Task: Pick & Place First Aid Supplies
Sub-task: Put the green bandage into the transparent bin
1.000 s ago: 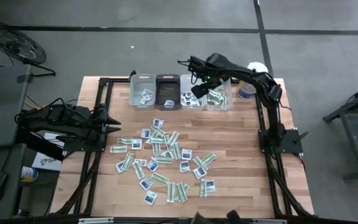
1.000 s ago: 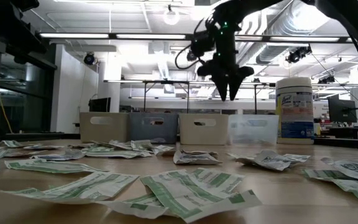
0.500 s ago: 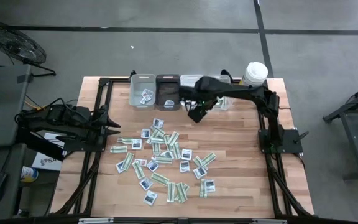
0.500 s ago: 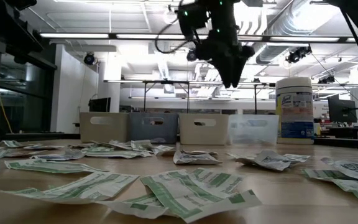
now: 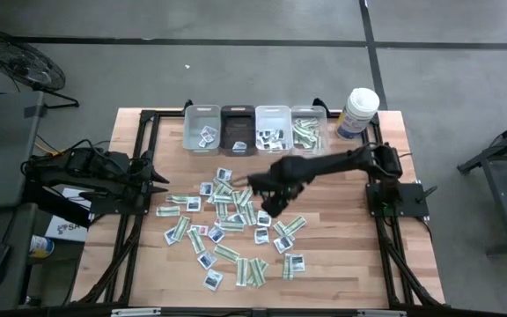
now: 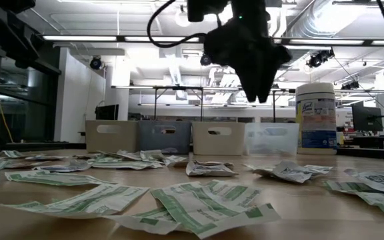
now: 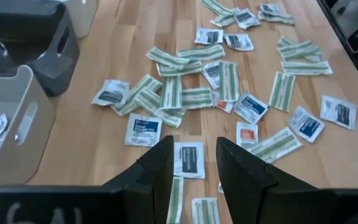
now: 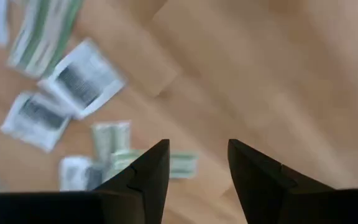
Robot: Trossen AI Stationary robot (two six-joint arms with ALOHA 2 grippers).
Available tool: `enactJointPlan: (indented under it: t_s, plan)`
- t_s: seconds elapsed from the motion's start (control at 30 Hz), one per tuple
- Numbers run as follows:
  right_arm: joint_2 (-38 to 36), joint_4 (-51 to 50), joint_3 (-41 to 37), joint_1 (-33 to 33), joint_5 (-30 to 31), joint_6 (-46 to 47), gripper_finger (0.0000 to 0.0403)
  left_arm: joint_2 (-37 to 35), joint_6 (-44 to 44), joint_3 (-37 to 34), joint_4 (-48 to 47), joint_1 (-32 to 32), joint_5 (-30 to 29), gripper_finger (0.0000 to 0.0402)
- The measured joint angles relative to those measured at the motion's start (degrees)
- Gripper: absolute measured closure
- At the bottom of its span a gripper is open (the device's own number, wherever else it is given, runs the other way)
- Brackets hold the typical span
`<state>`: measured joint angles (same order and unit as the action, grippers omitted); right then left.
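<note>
Our right end effector [image 5: 268, 204], fingers apart and empty, hovers over the packet scatter [image 5: 231, 220] on the worktop [image 5: 341, 238]; left end effector [image 5: 152, 180], parted, waits beside it.

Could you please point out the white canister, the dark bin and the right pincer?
white canister [image 5: 360, 107], high view, its lid.
dark bin [image 5: 238, 129], high view, its inside.
right pincer [image 5: 266, 208], high view, between its fingertips.
</note>
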<state>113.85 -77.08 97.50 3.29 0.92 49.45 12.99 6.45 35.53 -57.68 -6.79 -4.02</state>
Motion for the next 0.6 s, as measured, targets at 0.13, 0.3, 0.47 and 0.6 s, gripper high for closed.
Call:
enactJointPlan:
  t_s: [0.13,0.3,0.47,0.6]
  plan:
    - [-1.13,3.56,-5.27,3.16,-2.90,3.75,0.0249,0.00,-0.43,0.00,0.02,0.00,0.27,0.0283]
    - [-1.80,6.88,-11.09,6.12,-4.67,5.10,0.0249,0.00,-1.54,0.00,0.03,0.02,0.94,0.0283]
    - [-1.87,8.54,-14.97,7.90,-4.89,6.08,0.0249,-0.02,-1.72,0.00,0.04,0.00,1.63,0.0283]
    - [-1.91,11.83,-18.04,8.49,-5.31,6.11,0.0249,-0.02,-1.72,0.00,0.01,0.00,2.14,0.0283]
